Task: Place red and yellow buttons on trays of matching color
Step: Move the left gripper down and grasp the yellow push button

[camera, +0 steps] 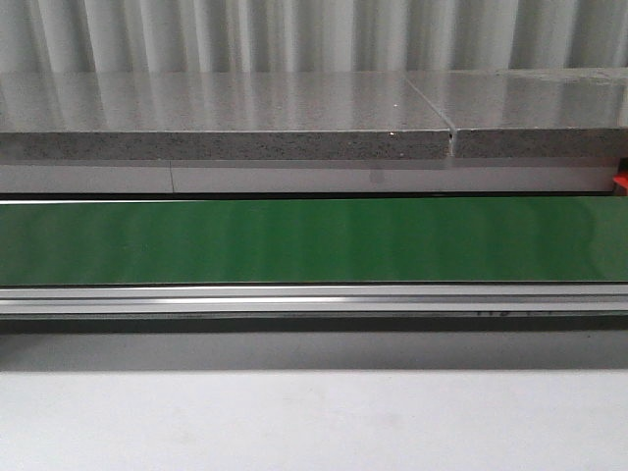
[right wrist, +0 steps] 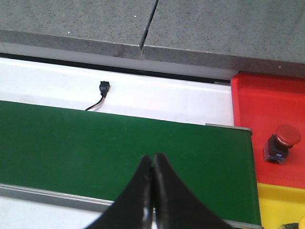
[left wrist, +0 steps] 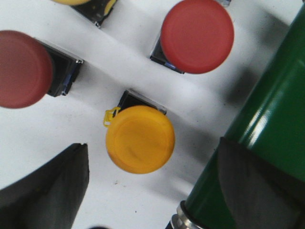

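In the left wrist view, a yellow button (left wrist: 140, 139) stands on a white surface (left wrist: 57, 129), with one red button (left wrist: 197, 36) and another red button (left wrist: 21, 68) beyond it. The edge of a second yellow button (left wrist: 76, 1) shows farther off. My left gripper (left wrist: 152, 191) is open and empty, just short of the yellow button. In the right wrist view, my right gripper (right wrist: 153, 164) is shut and empty over the green belt (right wrist: 95, 148). A red tray (right wrist: 269, 109) holds a red button (right wrist: 282, 141). A yellow tray (right wrist: 279, 202) lies next to it. Neither gripper shows in the front view.
The green conveyor belt (camera: 314, 240) crosses the front view, with a grey stone slab (camera: 226, 118) behind it and a metal rail (camera: 314, 297) in front. The belt's end roller (left wrist: 267, 124) lies close to my left gripper. A black connector on a cable (right wrist: 102, 88) lies behind the belt.
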